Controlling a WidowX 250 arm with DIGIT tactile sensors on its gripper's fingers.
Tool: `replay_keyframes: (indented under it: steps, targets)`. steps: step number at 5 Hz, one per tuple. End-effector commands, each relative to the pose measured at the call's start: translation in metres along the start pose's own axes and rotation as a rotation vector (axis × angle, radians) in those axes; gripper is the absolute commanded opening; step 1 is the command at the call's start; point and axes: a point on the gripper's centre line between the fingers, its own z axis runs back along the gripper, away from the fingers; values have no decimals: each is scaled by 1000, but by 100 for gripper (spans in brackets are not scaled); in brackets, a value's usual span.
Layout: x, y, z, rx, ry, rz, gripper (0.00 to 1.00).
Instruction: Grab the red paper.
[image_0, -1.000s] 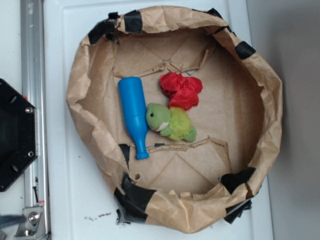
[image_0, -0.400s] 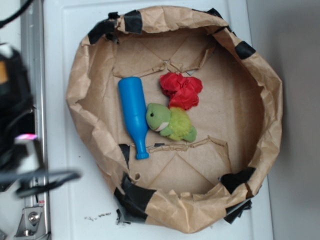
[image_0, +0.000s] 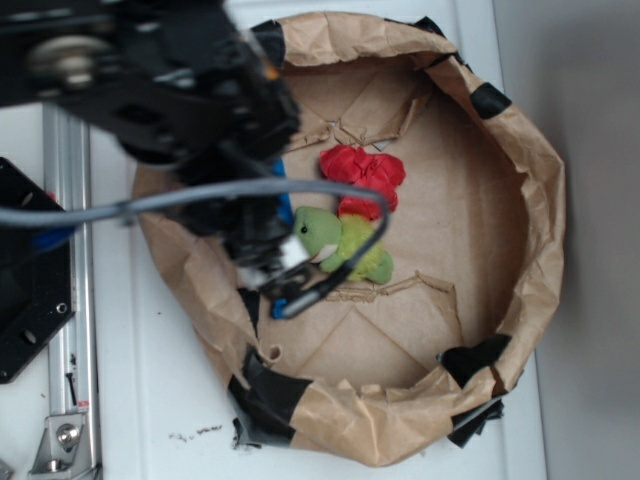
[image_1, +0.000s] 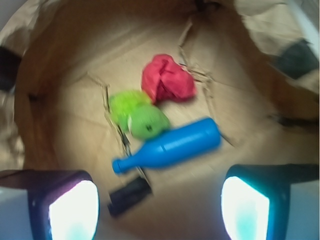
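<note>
The red paper (image_0: 362, 172) is a crumpled wad lying inside the brown paper ring (image_0: 540, 200), touching the green plush turtle (image_0: 345, 245). In the wrist view the red paper (image_1: 167, 80) lies ahead, beyond the turtle (image_1: 137, 115) and the blue bottle (image_1: 170, 145). My gripper (image_1: 160, 210) is open, with only the brown floor and a small black scrap between its fingers. In the exterior view the blurred arm covers the ring's left part, and the gripper (image_0: 270, 262) hangs left of the turtle, apart from the red paper.
The ring's crumpled wall (image_1: 30, 100) with black tape patches (image_0: 270, 385) surrounds the objects. The arm hides most of the blue bottle, whose neck tip (image_0: 284, 305) shows. A metal rail (image_0: 65, 400) and a black base plate (image_0: 30, 300) stand at the left.
The arm has swung in from the left edge over the ring's left side, now covering the blue bottle. The red paper, turtle and bottle have not moved.
</note>
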Motion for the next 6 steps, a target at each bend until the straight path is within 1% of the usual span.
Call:
replay_keyframes:
  steps: [1,3,4,5,6]
  targets:
    - [48,4,-53,13,-66,21,100]
    - [69,12,-90,105,-44,-50,100]
    - [70,12,-100,131,-17,-75,27]
    - [61,9,-92,144,14,-133,0]
    - [57,-7,-57,252,134,-260,0]
